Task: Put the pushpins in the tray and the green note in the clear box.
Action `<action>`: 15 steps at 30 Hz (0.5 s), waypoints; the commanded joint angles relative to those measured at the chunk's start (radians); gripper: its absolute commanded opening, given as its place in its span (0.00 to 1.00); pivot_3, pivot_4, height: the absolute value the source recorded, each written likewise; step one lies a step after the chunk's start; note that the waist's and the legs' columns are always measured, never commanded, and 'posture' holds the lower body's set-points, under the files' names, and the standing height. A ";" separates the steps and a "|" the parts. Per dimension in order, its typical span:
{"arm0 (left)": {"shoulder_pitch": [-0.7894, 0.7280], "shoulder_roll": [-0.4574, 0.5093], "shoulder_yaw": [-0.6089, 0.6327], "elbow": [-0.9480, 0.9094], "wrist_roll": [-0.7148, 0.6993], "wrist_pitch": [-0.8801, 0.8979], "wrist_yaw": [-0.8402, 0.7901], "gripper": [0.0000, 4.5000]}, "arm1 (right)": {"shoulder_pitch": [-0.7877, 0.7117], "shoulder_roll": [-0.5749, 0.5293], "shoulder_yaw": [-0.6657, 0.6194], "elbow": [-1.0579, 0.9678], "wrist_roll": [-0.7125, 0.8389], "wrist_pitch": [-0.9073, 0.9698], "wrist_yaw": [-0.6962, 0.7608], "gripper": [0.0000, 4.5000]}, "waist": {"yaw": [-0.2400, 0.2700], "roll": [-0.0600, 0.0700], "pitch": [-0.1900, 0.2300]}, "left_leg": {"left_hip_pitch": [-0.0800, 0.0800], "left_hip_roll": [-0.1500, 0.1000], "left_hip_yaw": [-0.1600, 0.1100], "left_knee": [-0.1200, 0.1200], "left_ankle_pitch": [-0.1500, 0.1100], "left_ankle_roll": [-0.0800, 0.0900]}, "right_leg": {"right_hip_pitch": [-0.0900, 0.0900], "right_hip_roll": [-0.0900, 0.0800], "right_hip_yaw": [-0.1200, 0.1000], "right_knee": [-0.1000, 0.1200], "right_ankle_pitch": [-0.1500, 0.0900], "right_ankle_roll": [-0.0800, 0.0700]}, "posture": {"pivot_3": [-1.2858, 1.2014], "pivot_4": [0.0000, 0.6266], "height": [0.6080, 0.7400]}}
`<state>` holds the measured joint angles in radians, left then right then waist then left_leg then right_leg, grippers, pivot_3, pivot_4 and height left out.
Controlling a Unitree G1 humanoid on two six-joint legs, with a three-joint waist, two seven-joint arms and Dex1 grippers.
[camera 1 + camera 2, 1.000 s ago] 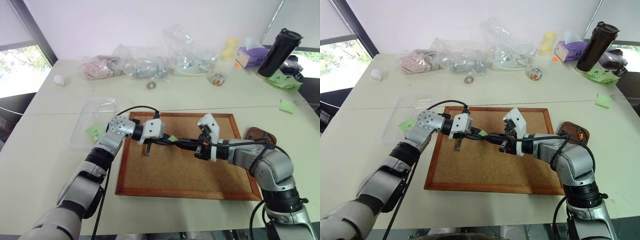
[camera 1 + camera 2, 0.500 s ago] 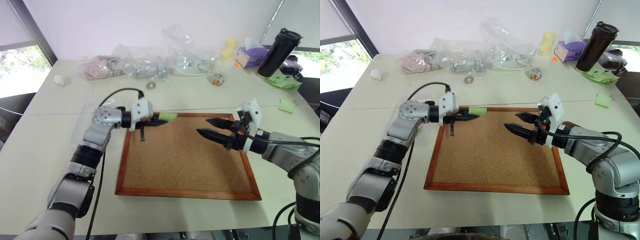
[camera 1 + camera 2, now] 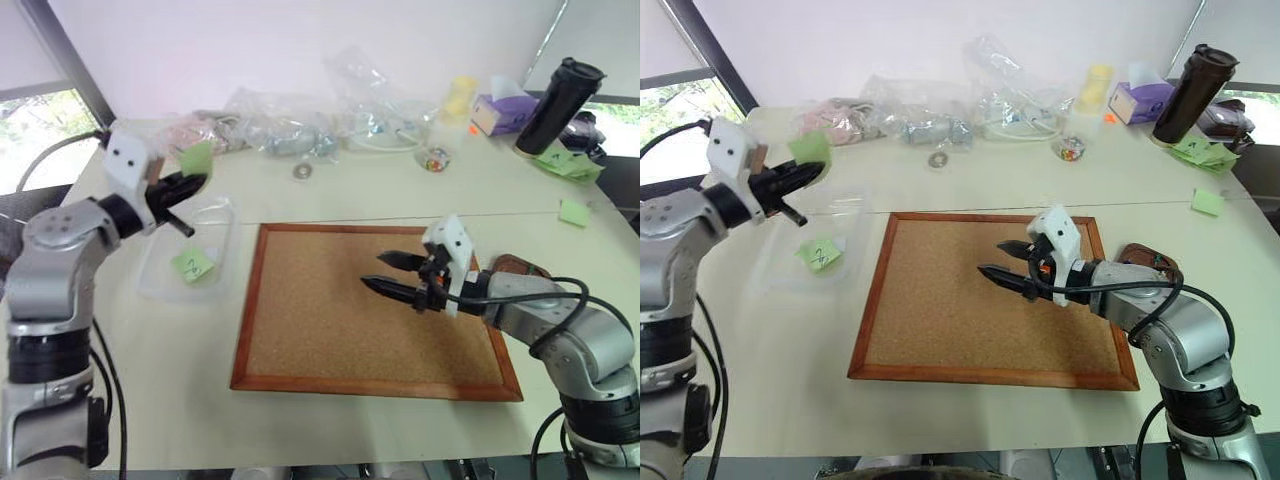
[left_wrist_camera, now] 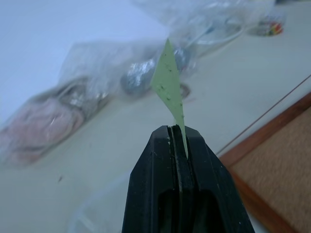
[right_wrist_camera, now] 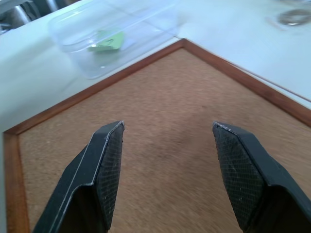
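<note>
My left gripper has its jaws pinched on a small light-green square paper note, held above the far end of the shallow clear plastic box, where another green note with a scribble lies. My right gripper hangs with jaws spread over the wood-framed cork board. I judge the note-placing step underway; next I must lower and release inside the box.

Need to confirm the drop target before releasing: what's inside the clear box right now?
Inside the clear box lies one light-green note with a dark scribble. The left gripper holds another green note above its far end. Nothing else shows through the walls.
</note>
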<state>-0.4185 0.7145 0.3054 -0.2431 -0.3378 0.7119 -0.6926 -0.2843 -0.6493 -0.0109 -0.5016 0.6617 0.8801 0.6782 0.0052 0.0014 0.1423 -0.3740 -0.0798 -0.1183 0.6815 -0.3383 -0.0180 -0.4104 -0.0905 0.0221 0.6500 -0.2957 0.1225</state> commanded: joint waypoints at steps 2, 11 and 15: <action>0.108 0.022 0.012 -0.044 0.006 0.010 0.022 0.00 | -0.038 -0.015 0.015 0.030 -0.030 -0.046 0.035 0.65 | 0.003 0.000 0.000 | 0.000 0.000 0.000 0.000 0.000 0.000 | 0.000 0.000 0.000 0.000 0.000 0.000 | 0.52 0.24 1.00; 0.176 -0.002 0.002 0.028 -0.022 -0.048 0.013 0.54 | -0.041 -0.024 0.020 0.047 -0.064 -0.064 0.057 0.66 | 0.005 0.000 0.000 | 0.000 -0.001 0.000 -0.001 0.000 0.000 | -0.001 -0.002 0.000 0.000 0.000 0.000 | 0.52 0.24 1.00; 0.157 0.011 0.038 -0.028 -0.118 -0.013 -0.035 0.99 | -0.026 -0.038 0.002 0.046 -0.065 -0.060 0.061 0.66 | 0.006 0.000 0.000 | 0.000 -0.001 0.000 -0.001 0.000 0.000 | -0.001 -0.002 -0.001 0.000 0.000 0.000 | 0.52 0.24 1.00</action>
<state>-0.2390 0.7046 0.2989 -0.2104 -0.3988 0.6934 -0.6999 -0.3139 -0.6718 0.0245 -0.4375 0.5930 0.8318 0.7332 0.0111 0.0012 0.1424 -0.3743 -0.0809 -0.1183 0.6807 -0.3383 -0.0182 -0.4110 -0.0929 0.0215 0.6499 -0.2957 0.1225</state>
